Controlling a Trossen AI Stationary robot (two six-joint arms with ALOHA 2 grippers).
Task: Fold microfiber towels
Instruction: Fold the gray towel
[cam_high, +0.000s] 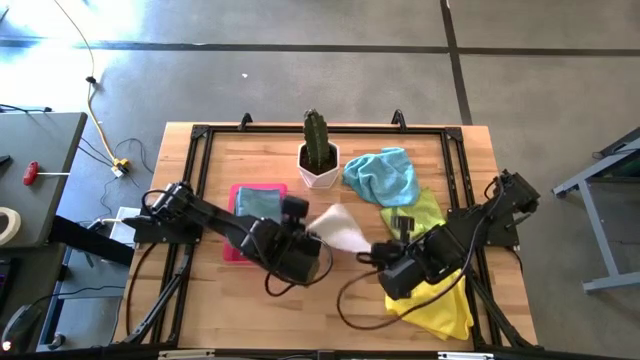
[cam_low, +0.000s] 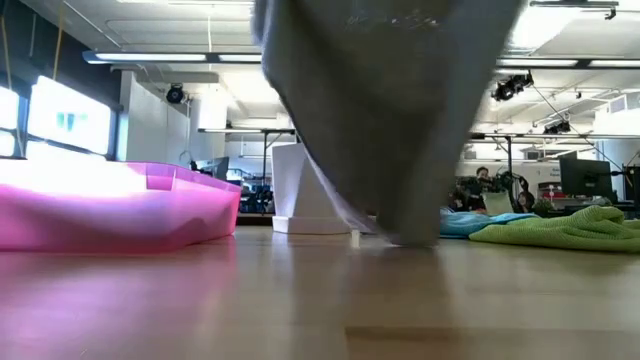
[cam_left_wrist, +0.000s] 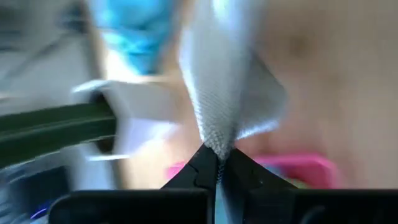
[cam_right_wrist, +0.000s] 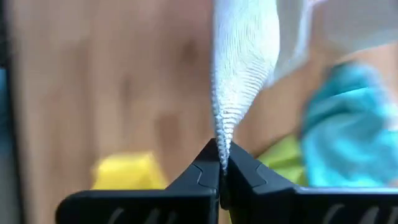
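Tabletop (cam_high: 200, 300), grey towel (cam_high: 340, 232) seemingly between both hands.

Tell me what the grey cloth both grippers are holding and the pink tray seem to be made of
Grey towel: looks like soft knitted microfibre, matte, with fine ribbed loops showing where the right gripper and left gripper pinch it; it hangs limp. Pink tray: probably rigid moulded plastic, smooth and slightly translucent, since light glows through its wall and the rim keeps its shape.
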